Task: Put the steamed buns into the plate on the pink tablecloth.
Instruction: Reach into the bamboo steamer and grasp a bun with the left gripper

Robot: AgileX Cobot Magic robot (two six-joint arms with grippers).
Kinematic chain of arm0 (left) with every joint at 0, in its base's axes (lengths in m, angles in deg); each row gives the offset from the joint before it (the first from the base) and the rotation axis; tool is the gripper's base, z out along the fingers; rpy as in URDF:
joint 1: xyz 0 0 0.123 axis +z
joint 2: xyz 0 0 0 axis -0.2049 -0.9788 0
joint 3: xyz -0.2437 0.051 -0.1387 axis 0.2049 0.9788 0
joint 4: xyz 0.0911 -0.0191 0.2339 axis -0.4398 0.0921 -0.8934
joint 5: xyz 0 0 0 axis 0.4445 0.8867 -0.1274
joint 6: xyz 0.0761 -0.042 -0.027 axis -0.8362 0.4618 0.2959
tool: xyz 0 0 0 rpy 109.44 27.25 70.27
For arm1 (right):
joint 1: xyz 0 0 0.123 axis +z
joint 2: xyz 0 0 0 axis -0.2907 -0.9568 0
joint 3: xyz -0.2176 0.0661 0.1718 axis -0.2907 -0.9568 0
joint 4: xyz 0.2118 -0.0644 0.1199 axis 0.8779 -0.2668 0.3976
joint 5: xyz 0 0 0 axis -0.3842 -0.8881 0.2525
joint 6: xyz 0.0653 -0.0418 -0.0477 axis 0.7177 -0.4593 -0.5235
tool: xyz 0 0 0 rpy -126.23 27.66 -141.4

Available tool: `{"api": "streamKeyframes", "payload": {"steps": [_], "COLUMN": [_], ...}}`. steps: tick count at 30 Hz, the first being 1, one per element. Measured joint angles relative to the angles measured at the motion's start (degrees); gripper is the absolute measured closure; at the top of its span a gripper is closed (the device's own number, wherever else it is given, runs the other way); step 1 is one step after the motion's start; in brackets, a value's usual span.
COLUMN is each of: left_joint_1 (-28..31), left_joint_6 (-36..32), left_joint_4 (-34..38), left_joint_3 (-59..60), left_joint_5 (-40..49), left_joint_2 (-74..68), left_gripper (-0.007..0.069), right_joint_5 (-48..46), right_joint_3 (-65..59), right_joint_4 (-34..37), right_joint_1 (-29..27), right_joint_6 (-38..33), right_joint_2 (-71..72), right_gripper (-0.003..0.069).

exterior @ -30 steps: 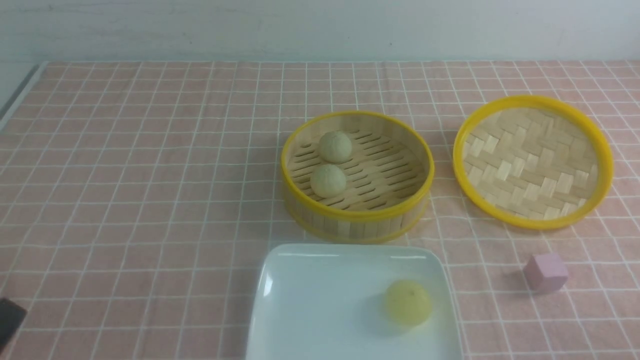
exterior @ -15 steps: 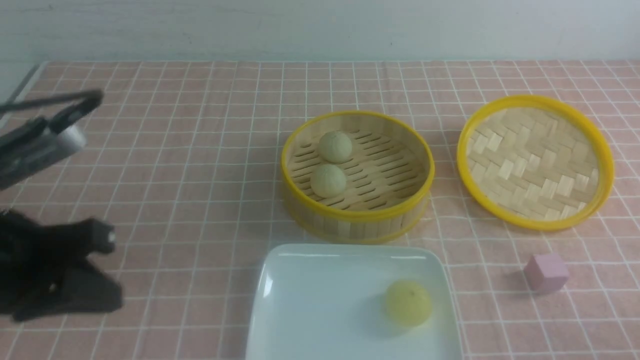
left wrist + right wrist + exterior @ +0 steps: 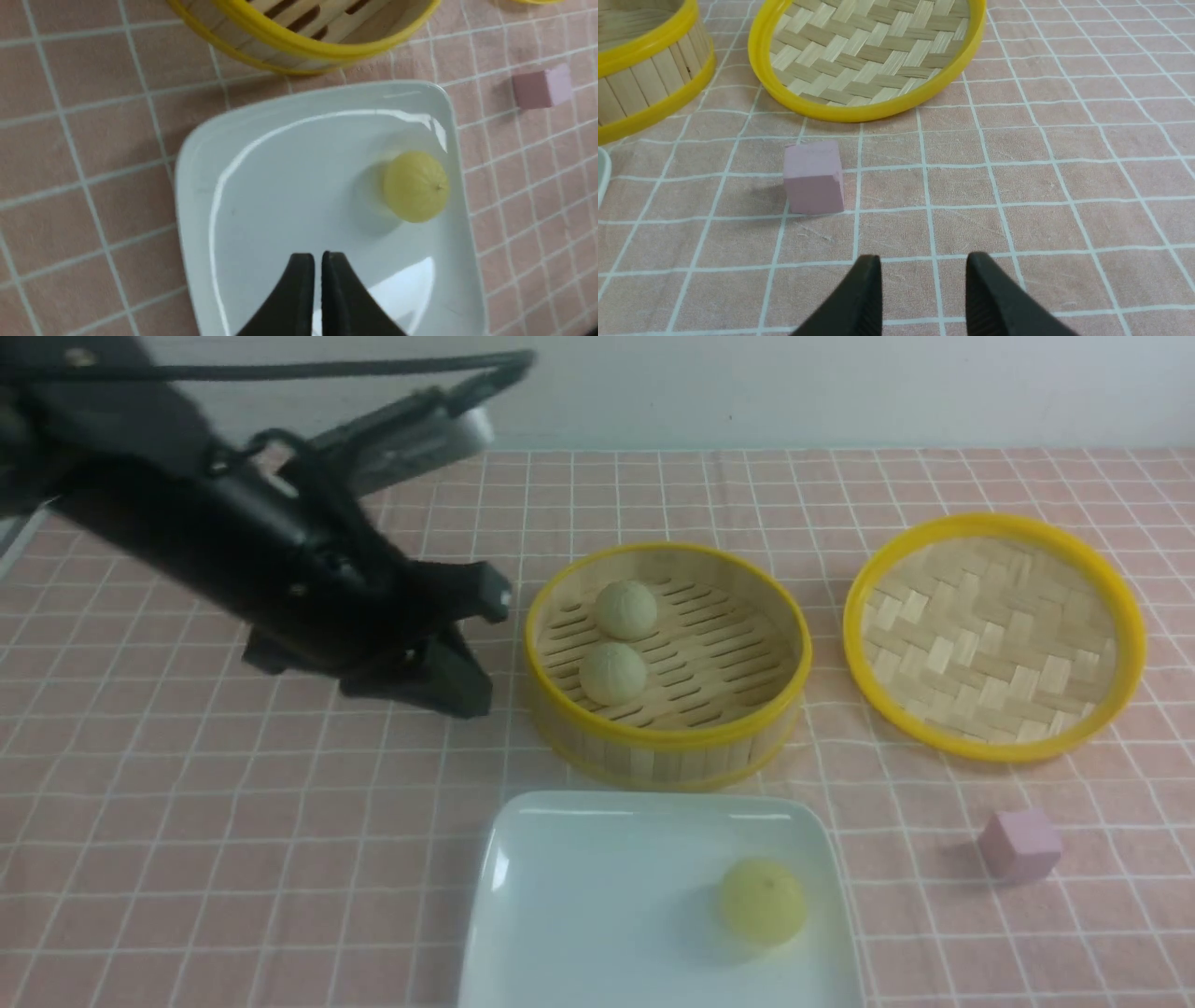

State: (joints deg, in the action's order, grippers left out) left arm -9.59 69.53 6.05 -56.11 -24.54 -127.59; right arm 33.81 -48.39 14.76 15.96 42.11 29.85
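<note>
presently we record both steamed buns inside the bamboo steamer (image 3: 667, 747), none on the plate (image 3: 579, 896). the far bun (image 3: 625, 609) and the near bun (image 3: 612, 673) sit on the slatted floor toward the steamer's left side, one just behind the other; we cannot tell whether they touch. the plate lies on the pink tablecloth (image 3: 233, 821) just in front of the steamer, on the robot's side, its near edge cut off by the front view. on its right part rests a smooth yellow ball (image 3: 762, 901) with a dimple on top. the woven lid (image 3: 994, 639) lies on the cloth to the right of the steamer, apart from it. a small pink-lilac cube (image 3: 1019, 844) stands in front of the lid and right of the plate, touching neither. the left arm (image 3: 233, 551) reaches in from the left and ends just left of the steamer, above the cloth. the left gripper (image 3: 317, 261) shows in its wrist view with its fingers (image 3: 299, 284) nearly together, only a thin slit between them and nothing held; the plate's white surface lies beyond them. the right gripper (image 3: 923, 266) shows only in its own wrist view: fingers well apart, gripping nothing, over bare cloth with the cube beyond.
</note>
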Motion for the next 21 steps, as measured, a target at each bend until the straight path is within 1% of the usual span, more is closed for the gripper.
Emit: {"api": "streamKeyframes", "payload": {"steps": [1, 2, 3, 5, 6, 7, 10, 12, 14, 16, 18, 21], "left_joint_1": [-1.5, -2.1, -3.8, -5.6, -5.6, -6.5, -6.9, -6.9, -6.9, -6.9, -6.9, -6.9], "left_joint_6": [2.2, 3.0, 5.5, 7.2, 7.4, 8.1, 10.2, 12.8, 14.0, 16.1, 17.0, 17.3], "left_joint_4": [-3.3, -5.3, -9.5, -13.4, -13.6, -15.2, -15.2, -15.1, -15.3, -16.2, -17.2, -18.9], "left_joint_3": [-3.0, -4.9, -9.2, -14.7, -15.2, -20.5, -28.1, -33.4, -36.1, -42.4, -47.6, -52.0], "left_joint_5": [-0.1, -0.1, 0.0, 0.6, 0.7, 1.5, 1.7, 1.6, 1.5, 1.3, 1.1, -0.1], "left_joint_2": [-2.5, -3.5, -7.4, -11.6, -12.1, -16.1, -22.0, -26.3, -28.4, -33.6, -38.0, -42.1], "left_gripper": [0.0536, 0.0527, 0.0494, 0.044, 0.0434, 0.0371, 0.0283, 0.0252, 0.0243, 0.024, 0.025, 0.027], "right_joint_5": [0.0, 0.0, 0.0, 0.0, 0.0, 0.0, 0.0, 0.0, 0.0, 0.0, 0.0, 0.0], "right_joint_3": [0.0, 0.0, 0.0, 0.0, 0.0, 0.0, 0.0, 0.0, 0.0, 0.0, 0.0, 0.0], "right_joint_4": [0.0, 0.0, 0.0, 0.0, 0.0, 0.0, 0.0, 0.0, 0.0, 0.0, 0.0, 0.0], "right_joint_1": [0.0, 0.0, 0.0, 0.0, 0.0, 0.0, 0.0, 0.0, 0.0, 0.0, 0.0, 0.0], "right_joint_6": [0.0, 0.0, 0.0, 0.0, 0.0, 0.0, 0.0, 0.0, 0.0, 0.0, 0.0, 0.0], "right_joint_2": [0.0, 0.0, 0.0, 0.0, 0.0, 0.0, 0.0, 0.0, 0.0, 0.0, 0.0, 0.0], "right_gripper": [0.042, 0.042, 0.042, 0.042, 0.042, 0.0419, 0.0419, 0.0419, 0.0419, 0.0419, 0.0419, 0.0419]}}
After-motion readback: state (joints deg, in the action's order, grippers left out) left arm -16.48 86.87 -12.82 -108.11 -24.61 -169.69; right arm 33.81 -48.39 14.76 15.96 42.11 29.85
